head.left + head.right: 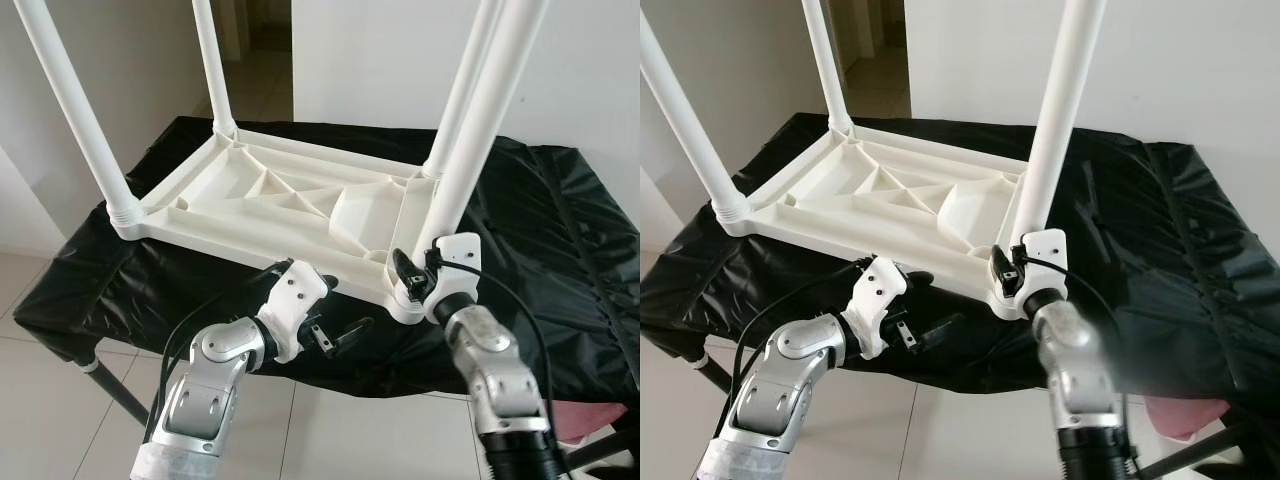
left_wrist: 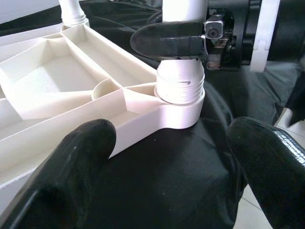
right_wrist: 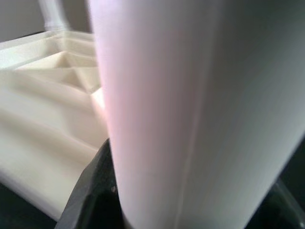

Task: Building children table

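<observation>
A white plastic children's table (image 1: 270,195) lies upside down on a black-covered bench, with its legs standing up. My right gripper (image 1: 420,272) is shut on the near right leg (image 1: 480,130), just above its threaded socket (image 2: 180,90). One of its black fingers (image 2: 167,40) crosses the front of the leg, and the leg (image 3: 190,114) looms close in the right wrist view. My left gripper (image 1: 335,305) is open, with nothing in it. It hangs just in front of and slightly above the tabletop's near edge, pointing toward that corner socket. Its fingertips (image 2: 71,176) frame the socket.
The black cloth (image 1: 560,230) covers the whole bench and hangs over its front edge. A bench leg (image 1: 115,385) slants to the tiled floor at the left. A pink object (image 1: 1185,415) lies low at the right. White walls and a doorway stand behind.
</observation>
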Motion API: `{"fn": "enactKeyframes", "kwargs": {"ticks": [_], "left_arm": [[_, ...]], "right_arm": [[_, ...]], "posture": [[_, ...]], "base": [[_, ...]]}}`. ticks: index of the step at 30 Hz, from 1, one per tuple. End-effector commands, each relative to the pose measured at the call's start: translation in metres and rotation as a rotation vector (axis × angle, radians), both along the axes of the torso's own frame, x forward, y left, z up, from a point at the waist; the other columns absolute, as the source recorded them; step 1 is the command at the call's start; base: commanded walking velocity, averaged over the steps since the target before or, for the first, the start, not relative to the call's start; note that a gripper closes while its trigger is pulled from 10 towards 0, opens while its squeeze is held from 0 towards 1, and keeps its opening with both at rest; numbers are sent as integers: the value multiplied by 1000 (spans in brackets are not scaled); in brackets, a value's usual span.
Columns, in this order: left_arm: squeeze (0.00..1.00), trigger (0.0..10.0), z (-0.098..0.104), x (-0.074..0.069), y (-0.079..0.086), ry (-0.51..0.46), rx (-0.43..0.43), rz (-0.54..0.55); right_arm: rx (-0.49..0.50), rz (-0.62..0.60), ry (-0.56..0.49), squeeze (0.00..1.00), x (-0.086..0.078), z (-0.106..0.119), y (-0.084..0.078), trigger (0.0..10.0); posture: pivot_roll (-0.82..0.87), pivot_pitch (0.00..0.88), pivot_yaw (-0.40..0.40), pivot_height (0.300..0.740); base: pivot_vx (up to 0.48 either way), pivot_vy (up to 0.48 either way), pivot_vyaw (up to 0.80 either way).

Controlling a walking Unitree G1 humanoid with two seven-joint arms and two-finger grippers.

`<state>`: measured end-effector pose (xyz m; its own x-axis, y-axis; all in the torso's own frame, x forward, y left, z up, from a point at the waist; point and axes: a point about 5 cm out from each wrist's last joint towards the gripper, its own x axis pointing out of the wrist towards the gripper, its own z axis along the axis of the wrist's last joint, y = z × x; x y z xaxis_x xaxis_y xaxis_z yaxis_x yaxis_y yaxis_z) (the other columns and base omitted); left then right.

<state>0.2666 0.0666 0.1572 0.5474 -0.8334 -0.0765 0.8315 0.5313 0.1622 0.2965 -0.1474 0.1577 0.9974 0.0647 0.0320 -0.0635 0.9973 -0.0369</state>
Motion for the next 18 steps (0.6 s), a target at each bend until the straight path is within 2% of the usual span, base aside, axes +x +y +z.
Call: {"fn": "enactKeyframes", "kwargs": {"ticks": [1, 3, 6, 10, 11, 14, 18], "left_arm": [[0, 10000, -3, 8, 6, -18, -4, 184], [0, 10000, -4, 6, 6, -10, -9, 189], [0, 10000, -4, 6, 5, -10, -8, 190], [0, 10000, -5, 4, 6, -2, -15, 186], [0, 10000, -5, 5, 6, -1, -15, 189], [0, 10000, -5, 5, 6, 2, -23, 188], [0, 10000, -7, 2, 5, 6, -21, 178]], "right_arm": [[30, -89, 77, 0, -5, -16, -1, 10000], [90, -166, 62, 0, -10, -13, 9, 10000], [104, -168, 53, 0, -11, -11, 13, 10000], [102, -158, 4, 0, -11, -4, 6, 10000], [110, -138, -12, 1000, -12, 0, 4, 10000], [128, -110, -27, 1000, -12, 2, 2, 10000], [91, 87, -61, 1000, -9, 12, -7, 10000]], "posture": [[-43, 46, 12, 740], [-39, 57, 9, 740], [-39, 57, 9, 740], [-44, 66, 8, 740], [-46, 77, 7, 740], [-46, 82, 7, 740], [-45, 97, 7, 740]], "base": [[0, 0, 0], [0, 0, 0], [0, 0, 0], [0, 0, 0], [0, 0, 0], [0, 0, 0], [0, 0, 0]]}}
